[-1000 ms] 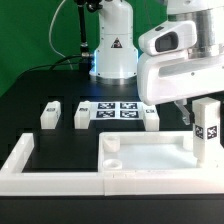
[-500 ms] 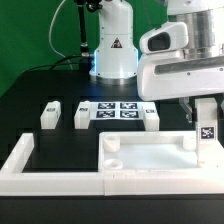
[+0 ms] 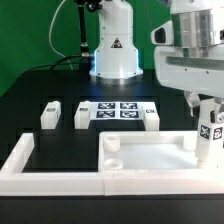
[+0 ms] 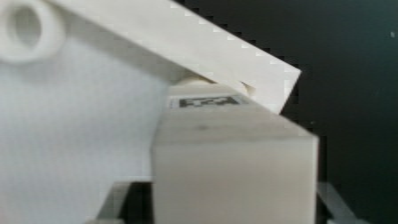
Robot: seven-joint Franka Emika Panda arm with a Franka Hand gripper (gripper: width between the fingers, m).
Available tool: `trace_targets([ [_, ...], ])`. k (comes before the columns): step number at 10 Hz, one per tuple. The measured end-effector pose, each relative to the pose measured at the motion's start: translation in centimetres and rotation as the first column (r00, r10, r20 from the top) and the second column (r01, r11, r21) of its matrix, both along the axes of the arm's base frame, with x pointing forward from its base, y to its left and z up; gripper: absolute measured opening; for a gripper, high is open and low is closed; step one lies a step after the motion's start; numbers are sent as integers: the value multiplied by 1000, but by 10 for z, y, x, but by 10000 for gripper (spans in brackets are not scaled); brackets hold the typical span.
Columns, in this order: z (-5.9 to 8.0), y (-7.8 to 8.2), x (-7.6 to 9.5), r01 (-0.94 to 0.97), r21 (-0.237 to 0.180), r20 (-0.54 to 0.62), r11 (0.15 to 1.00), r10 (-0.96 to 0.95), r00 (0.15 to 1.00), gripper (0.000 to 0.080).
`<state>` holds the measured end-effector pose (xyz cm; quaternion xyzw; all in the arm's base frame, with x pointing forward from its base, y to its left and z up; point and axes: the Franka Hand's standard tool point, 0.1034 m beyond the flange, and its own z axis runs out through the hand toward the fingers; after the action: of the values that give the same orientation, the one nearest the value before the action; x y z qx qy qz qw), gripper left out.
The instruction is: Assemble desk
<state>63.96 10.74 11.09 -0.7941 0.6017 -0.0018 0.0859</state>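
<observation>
Exterior view: the claw (image 3: 206,105) was clenched on one tagged leg (image 3: 208,136), which stood upright just below it in the desk panel (image 3: 150,160) corner, apparently for seating there; spare legs (image 3: 51,115) sat well apart on the bench (image 3: 30,95).

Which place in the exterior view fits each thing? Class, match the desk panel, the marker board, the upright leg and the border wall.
Things:
1 desk panel
2 marker board
3 upright leg
4 border wall

Places:
A held in the gripper, at the view's right
B along the front and the view's left
C lying flat just behind the front wall
D farther back, between loose legs

Pairs: 1-C; 2-D; 3-A; 4-B
</observation>
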Motion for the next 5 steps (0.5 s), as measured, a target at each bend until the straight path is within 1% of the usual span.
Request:
trace_targets([
  [2, 0, 3, -2, 155, 32, -23, 987, -155, 988, 290],
  [3, 0, 3, -2, 122, 29, -17, 992, -122, 992, 290],
  [4, -1, 2, -2, 47, 19, -6, 999, -47, 999, 290],
  [5, -2, 1, -1, -162, -9, 23, 987, 162, 986, 449],
])
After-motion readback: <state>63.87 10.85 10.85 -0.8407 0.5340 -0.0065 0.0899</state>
